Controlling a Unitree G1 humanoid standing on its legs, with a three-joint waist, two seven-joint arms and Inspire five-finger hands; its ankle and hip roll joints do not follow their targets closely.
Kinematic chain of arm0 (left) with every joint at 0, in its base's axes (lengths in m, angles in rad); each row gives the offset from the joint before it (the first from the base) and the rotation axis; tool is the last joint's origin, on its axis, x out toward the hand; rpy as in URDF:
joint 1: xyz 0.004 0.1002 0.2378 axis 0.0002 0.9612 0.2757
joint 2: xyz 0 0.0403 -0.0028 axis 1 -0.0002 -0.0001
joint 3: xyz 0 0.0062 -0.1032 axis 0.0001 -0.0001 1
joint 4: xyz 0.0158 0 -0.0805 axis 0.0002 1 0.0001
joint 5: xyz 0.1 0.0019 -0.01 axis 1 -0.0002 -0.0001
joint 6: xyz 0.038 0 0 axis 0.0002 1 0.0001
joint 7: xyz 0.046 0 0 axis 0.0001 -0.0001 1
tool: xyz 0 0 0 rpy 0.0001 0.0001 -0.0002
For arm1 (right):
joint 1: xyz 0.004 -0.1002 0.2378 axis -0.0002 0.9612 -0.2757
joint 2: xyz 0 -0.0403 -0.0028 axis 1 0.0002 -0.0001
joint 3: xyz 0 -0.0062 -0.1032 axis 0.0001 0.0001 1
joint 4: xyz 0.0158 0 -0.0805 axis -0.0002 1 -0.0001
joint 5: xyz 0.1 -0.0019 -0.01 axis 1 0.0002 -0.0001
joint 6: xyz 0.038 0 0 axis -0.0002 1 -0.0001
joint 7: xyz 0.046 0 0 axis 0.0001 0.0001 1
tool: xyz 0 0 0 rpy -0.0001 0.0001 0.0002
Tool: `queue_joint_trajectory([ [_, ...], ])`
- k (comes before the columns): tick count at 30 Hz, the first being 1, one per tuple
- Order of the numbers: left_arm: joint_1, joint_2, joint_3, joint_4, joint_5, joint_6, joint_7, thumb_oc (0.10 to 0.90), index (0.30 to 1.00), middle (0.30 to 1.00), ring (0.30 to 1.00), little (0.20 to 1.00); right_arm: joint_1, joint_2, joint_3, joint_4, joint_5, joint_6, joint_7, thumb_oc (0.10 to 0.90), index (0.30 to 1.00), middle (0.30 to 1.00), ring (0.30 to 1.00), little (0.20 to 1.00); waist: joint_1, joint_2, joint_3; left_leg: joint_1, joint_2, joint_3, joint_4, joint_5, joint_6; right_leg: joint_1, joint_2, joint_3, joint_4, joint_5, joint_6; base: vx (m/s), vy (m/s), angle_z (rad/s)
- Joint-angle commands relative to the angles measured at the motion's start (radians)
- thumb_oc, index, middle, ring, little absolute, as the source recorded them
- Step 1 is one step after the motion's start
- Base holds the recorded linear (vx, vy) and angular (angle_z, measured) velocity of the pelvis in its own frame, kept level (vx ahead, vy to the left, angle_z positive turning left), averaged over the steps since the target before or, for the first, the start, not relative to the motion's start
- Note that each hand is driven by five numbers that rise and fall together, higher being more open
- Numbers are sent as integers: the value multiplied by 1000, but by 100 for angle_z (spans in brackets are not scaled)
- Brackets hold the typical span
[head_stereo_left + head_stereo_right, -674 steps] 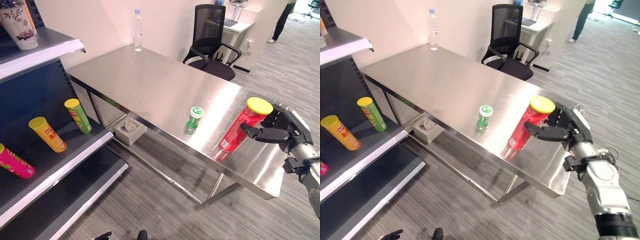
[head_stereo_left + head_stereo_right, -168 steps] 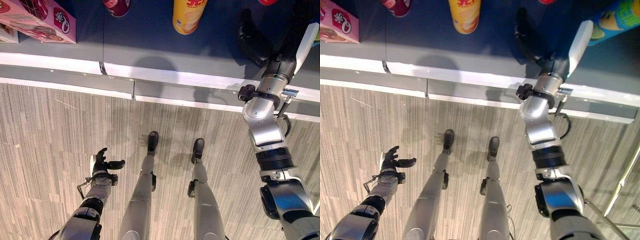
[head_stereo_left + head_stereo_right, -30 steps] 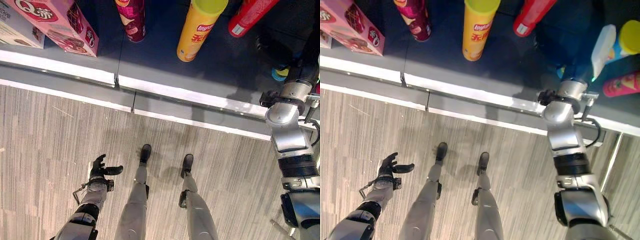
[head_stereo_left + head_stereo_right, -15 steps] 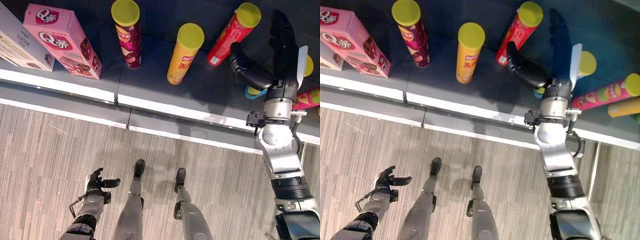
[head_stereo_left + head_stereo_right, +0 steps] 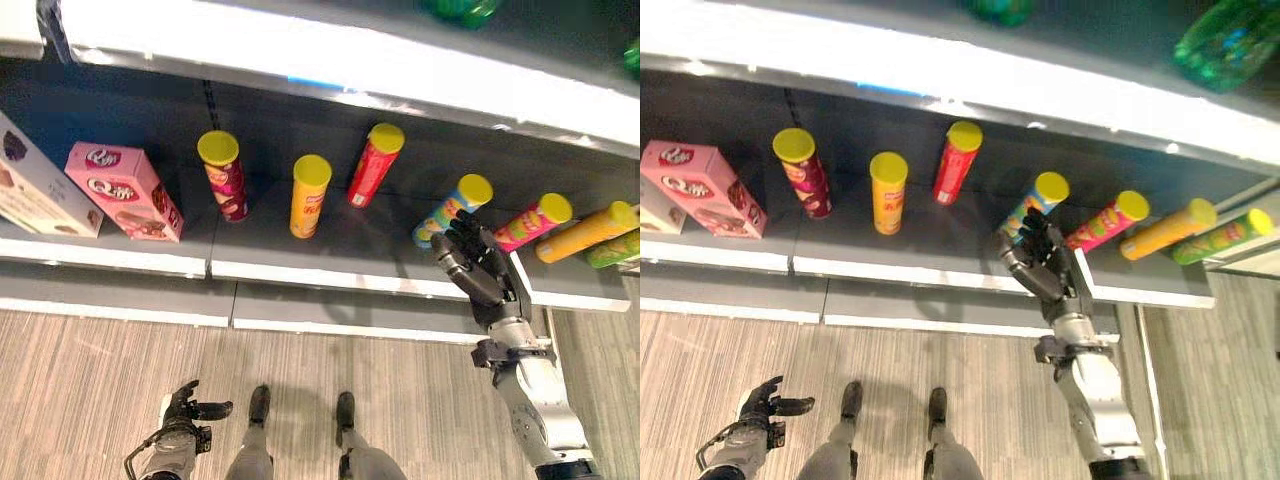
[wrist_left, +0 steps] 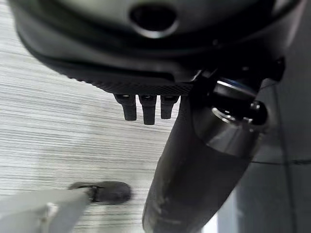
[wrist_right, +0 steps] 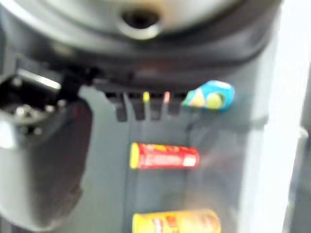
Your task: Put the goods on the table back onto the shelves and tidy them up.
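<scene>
On the shelf [image 5: 330,275] the red can [image 5: 375,165] stands up by itself, leaning a little, just beside the yellow can [image 5: 309,195]. Half a second ago the right hand [image 5: 478,262] was up next to the red can with its thumb close to it. Now the hand is pulled back to the shelf's front edge, in front of the blue can [image 5: 451,210]. Its fingers are straight and spread, and it holds nothing. The camera has tipped up too, so more of the shelf shows. I think this means the red can is put away, and the robot can go back for more goods.

The eye views show the whole row on the shelf: a pink box [image 5: 125,190], a dark red can [image 5: 224,174], and more cans standing past the blue one. The right wrist view shows the red can [image 7: 164,156] lying clear beyond the fingertips [image 7: 141,112], with nothing between them. The left hand [image 5: 185,408] hangs low by the floor, away from the shelf, loose and empty.
</scene>
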Motion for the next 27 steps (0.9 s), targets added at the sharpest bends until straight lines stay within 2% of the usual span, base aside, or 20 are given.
queue_joint_trajectory([
  [1,19,46,0,53,45,-31,-26,800,900,900,900,900,-47,-39,-8,-9,144,-19,141,800,900,900,900,900,2,27,-78,48,62,78,2,-110,-53,49,-19,-35,17,-41,93,79,35,-28],
  [7,66,44,-18,87,108,-39,-90,800,900,900,900,900,13,-60,73,155,145,66,274,800,900,900,900,900,0,29,-97,104,65,102,2,-126,-51,81,-24,-25,25,-46,96,44,18,-19],
  [9,94,41,-35,100,141,-41,-118,800,900,900,900,900,20,-70,123,272,89,92,309,800,900,900,900,900,5,32,-105,122,64,107,2,-132,-50,97,-27,-22,23,-48,98,41,22,-7],
  [12,102,36,-55,104,142,-46,-133,800,900,900,900,900,8,-53,158,404,28,102,306,800,900,900,900,900,7,35,-111,129,63,104,4,-136,-47,102,-30,-22,23,-47,98,7,4,-1],
  [15,104,28,-91,107,146,-47,-141,800,900,900,900,900,-11,-1,194,608,-109,114,262,800,900,900,900,900,12,37,-119,141,60,103,7,-142,-41,113,-32,-24,26,-50,97,43,20,1],
  [16,90,24,-104,99,127,-46,-139,800,900,900,900,900,-40,53,204,753,-223,97,199,800,900,900,900,900,16,41,-120,148,58,100,10,-145,-37,123,-33,-25,26,-52,96,41,10,1],
  [17,90,24,-104,99,127,-46,-139,800,900,900,900,900,-41,54,204,754,-224,96,199,800,900,900,900,900,16,40,-119,148,58,100,10,-146,-37,124,-33,-25,26,-52,96,43,7,2],
  [21,64,22,-123,112,102,-46,-119,800,900,900,900,900,-83,176,132,1034,-316,100,75,800,900,900,900,900,14,52,-131,167,55,102,11,-154,-29,138,-31,-20,28,-64,93,46,15,0],
  [27,62,19,-112,144,103,-39,-96,800,900,900,900,900,-94,220,73,1142,-341,104,1,800,900,900,900,900,7,65,-140,188,54,110,8,-161,-26,146,-27,-16,31,-79,87,32,14,-2],
])
